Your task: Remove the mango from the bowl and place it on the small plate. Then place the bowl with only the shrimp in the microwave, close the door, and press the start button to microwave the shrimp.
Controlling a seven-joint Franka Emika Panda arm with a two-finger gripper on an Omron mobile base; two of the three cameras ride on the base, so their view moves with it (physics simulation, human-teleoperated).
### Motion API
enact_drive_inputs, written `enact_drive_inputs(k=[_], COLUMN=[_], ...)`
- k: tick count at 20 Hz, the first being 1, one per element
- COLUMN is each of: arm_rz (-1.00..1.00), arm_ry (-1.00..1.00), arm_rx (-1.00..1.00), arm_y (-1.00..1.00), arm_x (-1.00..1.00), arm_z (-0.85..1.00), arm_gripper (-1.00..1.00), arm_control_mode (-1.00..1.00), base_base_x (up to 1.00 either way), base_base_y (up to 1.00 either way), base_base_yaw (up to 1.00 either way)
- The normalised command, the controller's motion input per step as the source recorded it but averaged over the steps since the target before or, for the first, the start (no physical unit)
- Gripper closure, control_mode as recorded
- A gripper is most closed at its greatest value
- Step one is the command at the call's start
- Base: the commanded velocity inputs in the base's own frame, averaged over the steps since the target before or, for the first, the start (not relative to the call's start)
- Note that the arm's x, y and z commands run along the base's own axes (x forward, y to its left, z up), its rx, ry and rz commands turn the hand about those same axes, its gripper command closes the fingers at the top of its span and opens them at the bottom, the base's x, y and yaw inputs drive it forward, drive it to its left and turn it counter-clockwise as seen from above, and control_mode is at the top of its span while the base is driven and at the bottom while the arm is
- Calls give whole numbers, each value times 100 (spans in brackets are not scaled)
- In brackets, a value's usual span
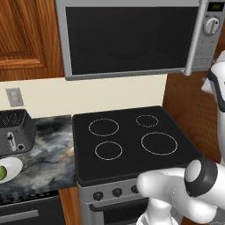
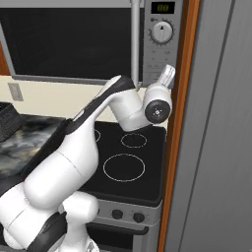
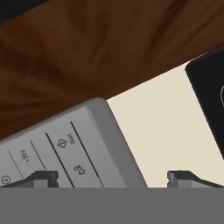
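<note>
The microwave (image 1: pixel 132 39) hangs above the stove, and its dark glass door (image 1: pixel 127 37) is shut flat against the body. Its control panel (image 2: pixel 161 44) has a round knob (image 2: pixel 162 32) under a small display. My gripper (image 2: pixel 168 76) is raised to the lower corner of that panel. In the hand view the gripper (image 3: pixel 113 178) is open, its fingertips (image 3: pixel 43 178) wide apart, with the panel's bottom buttons (image 3: pixel 70 153) close in front. The mango (image 1: pixel 2 172) lies on the small plate (image 1: pixel 14 166) at the counter's left edge. The bowl and the shrimp are hidden.
A black four-ring stove (image 1: pixel 132 140) sits under the microwave. A dark toaster (image 1: pixel 15 132) stands on the marble counter (image 1: pixel 52 158) at the left. A wooden cabinet side (image 2: pixel 179 147) and a grey wall (image 2: pixel 221 147) close in at the right.
</note>
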Motion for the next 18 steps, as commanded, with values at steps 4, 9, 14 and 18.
enact_drive_inputs(k=[4,9,14,18], arm_rz=[0,0,0,0], arm_ry=[0,1,0,0], arm_rx=[5,5,5,4], arm_y=[-20,-14,-25,-37], arm_x=[32,34,28,11], arm_z=[-3,-13,-3,0], arm_gripper=[-100,-100,-100,-100], arm_control_mode=[-100,-100,-100,-100], base_base_x=[0,0,0,0], base_base_y=[0,0,0,0], base_base_yaw=[0,0,0,0])
